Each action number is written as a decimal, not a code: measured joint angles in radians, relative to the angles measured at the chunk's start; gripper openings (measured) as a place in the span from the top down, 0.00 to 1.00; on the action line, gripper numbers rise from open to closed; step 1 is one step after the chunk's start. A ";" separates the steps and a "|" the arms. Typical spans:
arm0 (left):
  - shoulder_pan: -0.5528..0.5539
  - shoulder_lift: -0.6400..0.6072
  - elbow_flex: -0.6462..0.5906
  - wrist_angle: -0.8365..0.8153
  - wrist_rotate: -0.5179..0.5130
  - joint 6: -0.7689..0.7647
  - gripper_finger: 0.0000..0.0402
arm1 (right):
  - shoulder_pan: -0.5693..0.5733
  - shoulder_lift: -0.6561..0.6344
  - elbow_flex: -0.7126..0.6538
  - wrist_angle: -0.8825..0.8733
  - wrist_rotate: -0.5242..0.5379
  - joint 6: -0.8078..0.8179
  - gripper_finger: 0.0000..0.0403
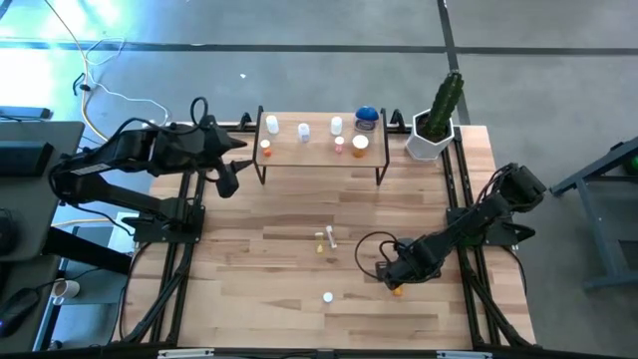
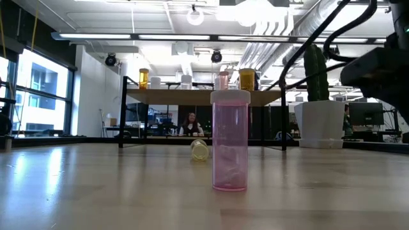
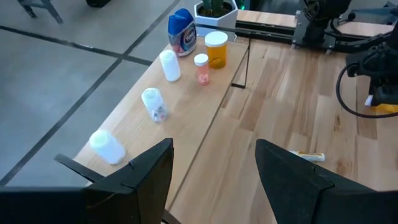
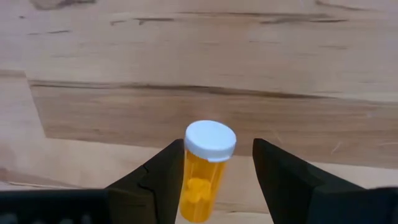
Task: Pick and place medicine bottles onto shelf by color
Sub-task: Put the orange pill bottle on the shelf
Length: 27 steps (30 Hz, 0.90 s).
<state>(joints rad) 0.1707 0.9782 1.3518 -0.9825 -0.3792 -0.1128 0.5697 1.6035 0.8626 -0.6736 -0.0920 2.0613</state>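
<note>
My right gripper [image 4: 217, 177] is open and low over the table's right near part, also in the high view [image 1: 392, 274]. Its fingers stand on either side of an orange bottle [image 4: 200, 180] with a white cap [image 4: 210, 139]; the bottle's lower end is just inside the picture. My left gripper [image 3: 214, 180] is open and hovers beside the left end of the shelf [image 3: 186, 99]. On the shelf [image 1: 321, 152] stand white, clear, pinkish and orange bottles and a blue jar [image 1: 367, 117]. A pink bottle [image 2: 229, 144] stands upright on the table, with a yellowish one [image 2: 199, 149] lying beyond it. My right gripper has one finger [image 4: 163, 180] close against the orange bottle's side [image 4: 188, 180], just below the cap. I cannot tell whether it touches. The other finger [image 4: 280, 180] stands apart from the bottle. The fingers come down nearly straight from above.
A white pot with a green cactus [image 1: 436, 125] stands at the shelf's right end. Small bottles lie at mid-table [image 1: 325, 239]. A black cable [image 1: 371, 244] loops by the right gripper. Black rails run along both table sides. Bare wood lies on the table's left part.
</note>
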 joint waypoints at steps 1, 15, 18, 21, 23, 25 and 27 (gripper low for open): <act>0.000 0.003 0.000 0.000 0.000 -0.005 0.46 | 0.000 0.000 -0.005 0.009 -0.004 0.000 0.56; 0.000 0.045 0.000 0.000 -0.006 0.011 0.46 | 0.000 0.000 -0.028 0.073 -0.029 -0.001 0.72; 0.000 0.045 0.000 0.000 -0.008 0.012 0.46 | 0.000 0.000 -0.028 0.076 -0.029 -0.001 0.75; 0.000 0.045 0.000 0.000 -0.009 0.017 0.46 | 0.000 0.000 -0.028 0.086 -0.029 -0.010 0.77; 0.000 0.044 0.000 0.000 -0.010 0.030 0.46 | 0.000 0.000 -0.028 0.099 -0.027 -0.020 0.77; 0.000 0.040 0.000 0.001 -0.009 0.044 0.46 | 0.000 0.000 -0.028 0.109 -0.015 -0.032 0.77; 0.000 0.037 0.000 0.001 -0.009 0.054 0.46 | 0.000 0.000 -0.027 0.128 0.007 -0.052 0.77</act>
<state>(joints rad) 0.1707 1.0149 1.3518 -0.9813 -0.3884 -0.0590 0.5694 1.6035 0.8359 -0.5459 -0.0847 2.0097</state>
